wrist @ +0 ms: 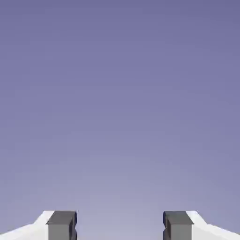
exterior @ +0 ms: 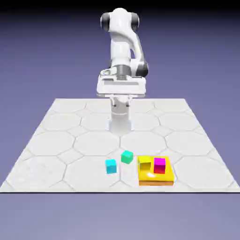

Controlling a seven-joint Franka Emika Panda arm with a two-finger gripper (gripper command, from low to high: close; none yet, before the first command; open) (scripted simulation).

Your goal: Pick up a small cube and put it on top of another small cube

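Observation:
The small cube [exterior: 126, 157], sea-green, rests on the table near the front, just right of the middle. The another small cube [exterior: 160, 165], magenta-pink with darker red sides, shows against a larger yellow block [exterior: 161, 178] to its right. I cannot tell whether it stands on the block or against it. My gripper [exterior: 121, 97] hangs high above the table's far part, well away from both cubes. In the hand view my gripper [wrist: 120, 227] is open: two grey fingertips [wrist: 61, 225] stand wide apart with only backdrop between them. No cube shows there.
A bluer cyan cube [exterior: 111, 166] lies just left of and in front of the sea-green one. The grey-tiled table [exterior: 56, 140] ends close in front of the yellow block.

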